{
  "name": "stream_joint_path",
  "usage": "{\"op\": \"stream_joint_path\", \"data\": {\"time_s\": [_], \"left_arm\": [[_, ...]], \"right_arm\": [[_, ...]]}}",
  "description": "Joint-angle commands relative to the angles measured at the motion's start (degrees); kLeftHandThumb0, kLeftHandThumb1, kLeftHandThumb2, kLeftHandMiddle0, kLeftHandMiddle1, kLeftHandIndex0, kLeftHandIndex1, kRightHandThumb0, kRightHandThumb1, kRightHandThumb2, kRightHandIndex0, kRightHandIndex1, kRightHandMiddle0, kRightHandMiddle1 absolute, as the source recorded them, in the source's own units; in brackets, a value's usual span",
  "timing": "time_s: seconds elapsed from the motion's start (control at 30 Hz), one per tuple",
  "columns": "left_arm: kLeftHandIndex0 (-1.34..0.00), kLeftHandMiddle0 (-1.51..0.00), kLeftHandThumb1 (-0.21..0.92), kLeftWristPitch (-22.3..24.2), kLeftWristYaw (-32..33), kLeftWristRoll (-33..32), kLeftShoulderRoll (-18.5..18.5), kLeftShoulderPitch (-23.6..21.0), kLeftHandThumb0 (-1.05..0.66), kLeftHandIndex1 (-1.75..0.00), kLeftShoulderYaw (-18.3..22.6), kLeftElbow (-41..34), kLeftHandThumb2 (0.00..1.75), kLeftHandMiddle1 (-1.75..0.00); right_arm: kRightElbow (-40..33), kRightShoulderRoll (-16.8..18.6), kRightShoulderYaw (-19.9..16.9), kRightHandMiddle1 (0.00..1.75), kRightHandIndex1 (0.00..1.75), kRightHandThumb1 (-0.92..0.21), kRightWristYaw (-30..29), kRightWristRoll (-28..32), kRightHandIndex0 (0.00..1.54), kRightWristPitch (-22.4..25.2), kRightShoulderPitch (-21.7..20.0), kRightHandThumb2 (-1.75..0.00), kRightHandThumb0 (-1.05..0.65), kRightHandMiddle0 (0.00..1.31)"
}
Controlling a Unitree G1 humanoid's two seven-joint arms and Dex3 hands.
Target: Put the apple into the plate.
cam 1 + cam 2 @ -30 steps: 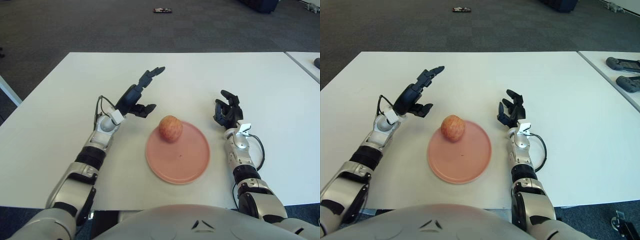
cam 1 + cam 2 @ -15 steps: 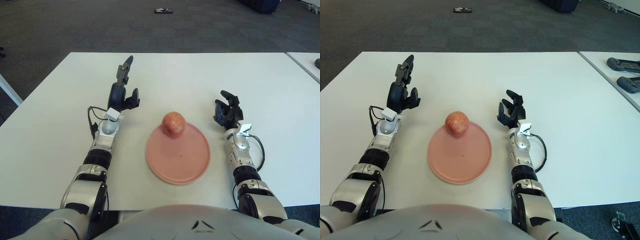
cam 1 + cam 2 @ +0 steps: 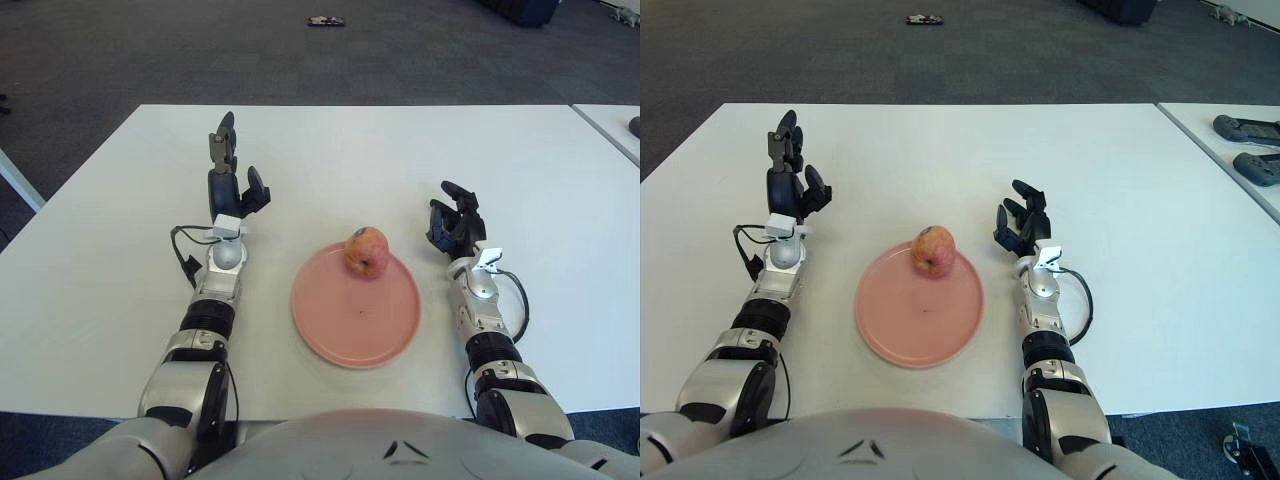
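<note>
Forearms of mine stretch forward from the near edge of the white table point(image 3: 90, 260), one on each side of the pink plate point(image 3: 355, 320). My left hand point(image 3: 226, 180) stands upright at the end of its forearm, wrist straight, fingers spread and pointing up and away from me, gripping nothing; it shows well to the left of the plate and apart from it. My right hand point(image 3: 455, 222) shows just right of the plate's far right rim, palm turned inward, its dark fingers loosely curled upward and holding nothing. Between the two hands, the apple point(image 3: 366, 251) sits on the plate, on the far part of it close to the rim, its stem end turned up. It lies nearer my right hand than my left and touches neither. Farther off, a small dark object point(image 3: 325, 20) lies on the grey carpet beyond the table, and two dark devices point(image 3: 1250, 145) rest on a neighbouring table at far right.
</note>
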Motion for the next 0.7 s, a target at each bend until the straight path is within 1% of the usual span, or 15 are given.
{"op": "stream_joint_path", "data": {"time_s": [0.0, 0.27, 0.37, 0.47, 0.67], "left_arm": [[0.0, -0.28, 0.92, 1.7, 0.7, -0.3, -0.9, 0.7, -0.93, -0.68, 0.4, 1.7, 1.04, -0.21], [0.0, -0.26, 0.92, 1.7, -1.4, -1.7, -0.8, 1.6, -0.9, -0.66, 0.3, 4.6, 1.02, -0.2], [0.0, -0.25, 0.92, 2.2, -3.1, -2.5, -0.7, 2.1, -0.88, -0.65, 0.2, 5.1, 1.01, -0.2], [0.0, -0.24, 0.92, 3.4, -5.8, -3.5, -0.4, 2.8, -0.85, -0.62, -0.1, 5.0, 0.98, -0.2], [0.0, -0.23, 0.92, 5.2, -7.8, -3.0, 0.1, 4.3, -0.82, -0.59, -0.8, 3.8, 0.96, -0.19]], "right_arm": [[1.8, 0.8, 0.5, 0.95, 0.84, -0.59, -0.4, -0.4, 0.08, 2.8, 2.6, -0.93, -0.43, 0.0], [1.6, 1.0, 0.7, 0.92, 0.85, -0.59, -0.9, -0.5, 0.07, 2.8, 2.6, -0.94, -0.42, 0.0], [1.6, 1.1, 0.7, 0.92, 0.84, -0.59, -0.9, -0.3, 0.07, 2.9, 2.6, -0.94, -0.42, 0.0], [1.6, 1.1, 0.8, 0.93, 0.84, -0.58, -1.0, -0.3, 0.07, 2.9, 2.5, -0.94, -0.42, 0.0], [1.5, 1.0, 1.0, 0.93, 0.84, -0.58, -1.3, -0.6, 0.07, 2.9, 2.5, -0.94, -0.43, 0.0]]}}
